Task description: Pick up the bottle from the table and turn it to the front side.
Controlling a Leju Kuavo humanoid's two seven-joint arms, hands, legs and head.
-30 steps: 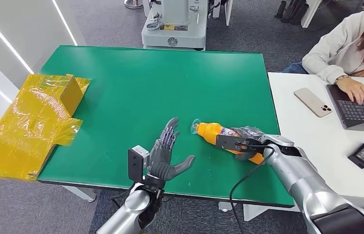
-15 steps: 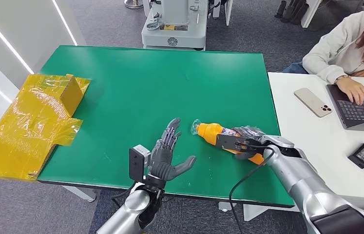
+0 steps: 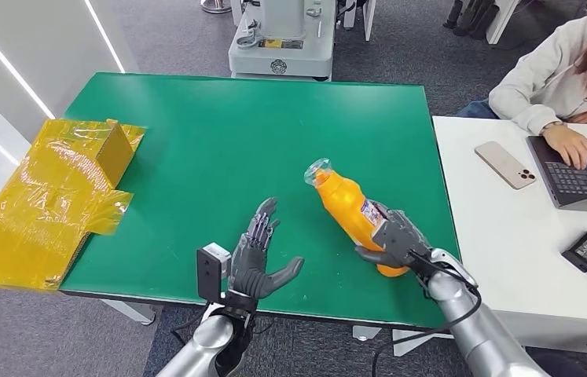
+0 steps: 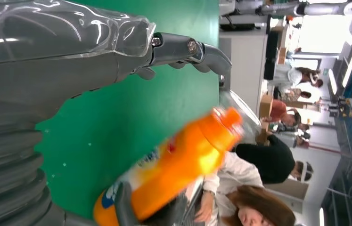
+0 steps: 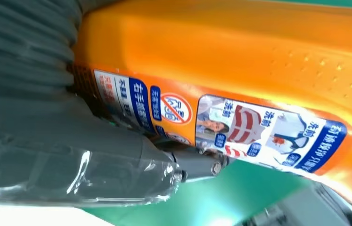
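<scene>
The orange bottle with a clear cap is lifted off the green table, tilted, cap pointing away and to the left. My right hand grips its lower body near the table's front right. The right wrist view has the bottle's printed label close up under the fingers. My left hand hovers open to the left of the bottle, holding nothing. From the left wrist view the bottle appears blurred beyond the left hand.
A yellow wrapped box lies at the table's left edge. On a white desk to the right sit a phone and a laptop, with a person typing. A grey machine stands beyond the far edge.
My right hand has raised the bottle from lying on the table and swung it so the cap points further away. The left hand drew back slightly toward me.
</scene>
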